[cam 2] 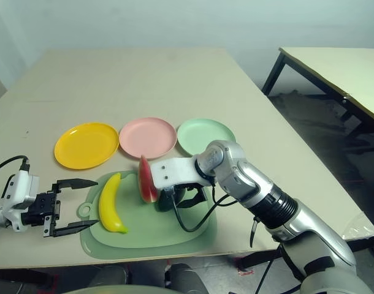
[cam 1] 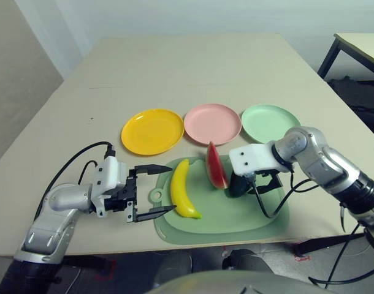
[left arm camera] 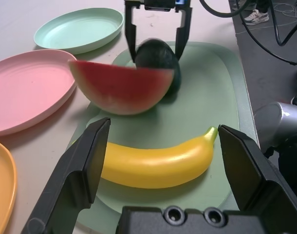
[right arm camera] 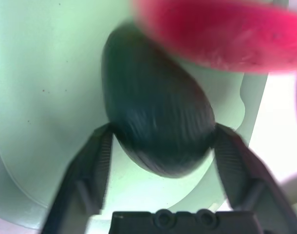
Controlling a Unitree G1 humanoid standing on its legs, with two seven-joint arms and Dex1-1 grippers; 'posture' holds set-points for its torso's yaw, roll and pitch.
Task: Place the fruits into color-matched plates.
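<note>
On the pale green cutting mat lie the yellow banana, the red watermelon wedge standing on its rind, and the dark green avocado. My left gripper is open at the mat's left edge, its fingers pointing at the banana and a short gap away from it. My right gripper is shut on the avocado, one finger against each side, just right of the watermelon. Behind the mat stand the yellow plate, the pink plate and the mint green plate, all bare.
The three plates form a row just beyond the mat, with bare tabletop behind them. A second table stands off to the far right. The mat's loop handle points toward my left gripper.
</note>
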